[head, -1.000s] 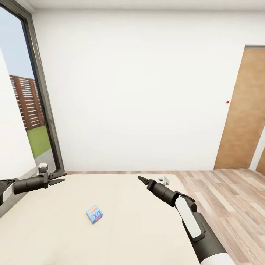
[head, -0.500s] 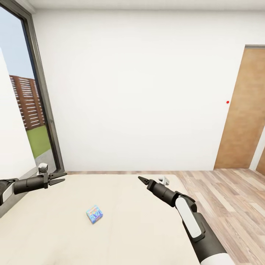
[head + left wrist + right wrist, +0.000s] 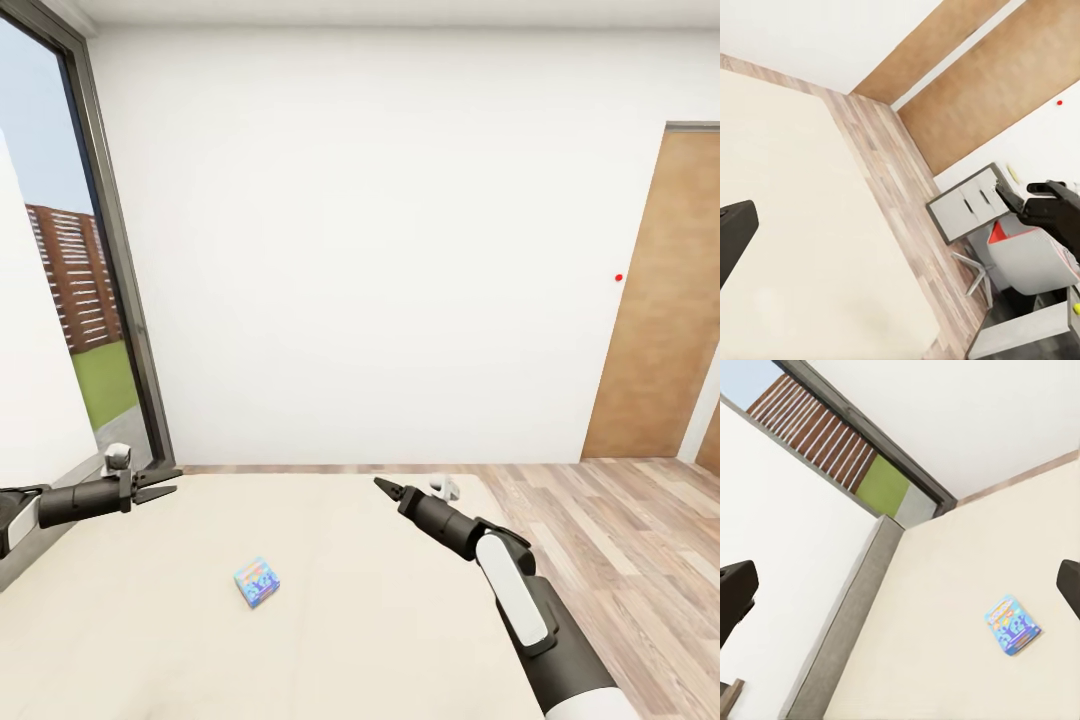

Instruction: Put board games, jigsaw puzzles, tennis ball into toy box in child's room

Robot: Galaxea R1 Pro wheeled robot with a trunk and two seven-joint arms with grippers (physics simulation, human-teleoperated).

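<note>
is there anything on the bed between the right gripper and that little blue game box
Nothing visible. The small blue game box lies alone on the bare beige mattress, and the right gripper hovers above the bed, up and to its right, with only open mattress between them.

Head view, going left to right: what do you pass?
Window → left gripper → small blue board game on the bed → right gripper → red dot on the wall → wooden door.
</note>
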